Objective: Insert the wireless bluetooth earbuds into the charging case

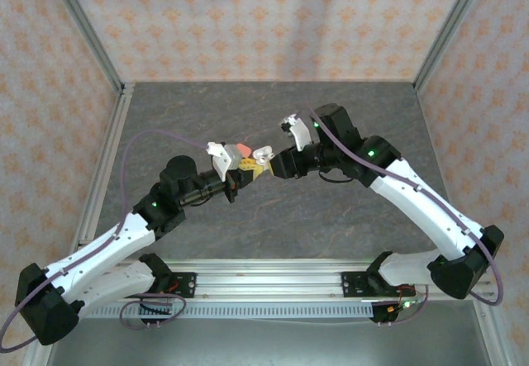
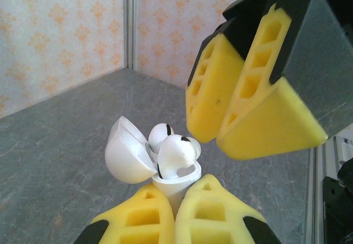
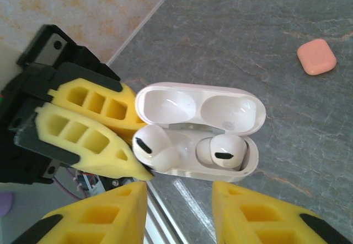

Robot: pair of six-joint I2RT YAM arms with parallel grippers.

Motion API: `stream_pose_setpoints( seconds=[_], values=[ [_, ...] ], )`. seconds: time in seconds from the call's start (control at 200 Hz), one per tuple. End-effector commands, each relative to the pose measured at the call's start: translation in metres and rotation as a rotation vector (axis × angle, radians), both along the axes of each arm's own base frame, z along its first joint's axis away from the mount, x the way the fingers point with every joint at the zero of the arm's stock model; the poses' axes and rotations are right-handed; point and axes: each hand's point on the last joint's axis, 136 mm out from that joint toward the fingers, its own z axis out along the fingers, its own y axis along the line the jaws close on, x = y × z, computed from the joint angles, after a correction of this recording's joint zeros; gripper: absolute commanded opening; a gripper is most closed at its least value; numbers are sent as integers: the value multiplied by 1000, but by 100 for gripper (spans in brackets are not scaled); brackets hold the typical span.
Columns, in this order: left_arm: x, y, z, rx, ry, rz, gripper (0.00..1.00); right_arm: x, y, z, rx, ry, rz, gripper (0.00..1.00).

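My left gripper is shut on the base of a white charging case, holding it above the table with its lid swung open. Two white earbuds are in the case. One earbud sits down in its socket. The other earbud stands tilted and proud at the end by the left gripper's fingers. My right gripper is open, close to the case and touching nothing. In the top view the two grippers meet mid-table. The coral-pink earbuds are out of view.
A shut coral-pink case lies on the grey table beyond the grippers, also visible from above. Patterned walls and metal posts enclose the table.
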Motion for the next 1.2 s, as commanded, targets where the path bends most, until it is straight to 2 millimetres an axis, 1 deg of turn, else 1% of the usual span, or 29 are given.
stream_pose_setpoints(
  seconds=[0.0, 0.1, 0.18, 0.215, 0.345, 0.4, 0.485, 0.64, 0.826, 0.966, 1.196],
  values=[
    [2, 4, 7, -16, -29, 24, 0, -4, -1, 24, 73, -29, -1, 35],
    [2, 4, 6, -12, -30, 26, 0, -5, 1, 31, 99, -24, -1, 34],
    [3, 5, 6, -11, -28, 29, 0, -6, 4, 38, 128, -16, 4, 31],
    [3, 5, 5, -9, -28, 29, 0, -7, 6, 39, 138, -12, 11, 27],
    [3, 5, 4, -9, -24, 33, 0, -8, 12, 44, 170, 1, 35, 8],
    [4, 5, 5, -11, -25, 34, 0, -7, 14, 43, 174, 4, 38, 4],
    [4, 6, 5, -11, -26, 36, 0, -6, 16, 41, 175, 8, 42, 0],
    [4, 6, 5, -11, -25, 36, 0, -5, 21, 39, 179, 24, 59, 0],
    [3, 6, 4, -13, -22, 34, 0, 0, 22, 25, 141, 31, 57, 0],
    [3, 6, 4, -15, -24, 31, 0, 6, 21, 12, 95, 28, 40, 0],
    [2, 7, 4, -14, -26, 32, 0, 8, 16, 5, 52, 14, 25, 0]
  ],
)
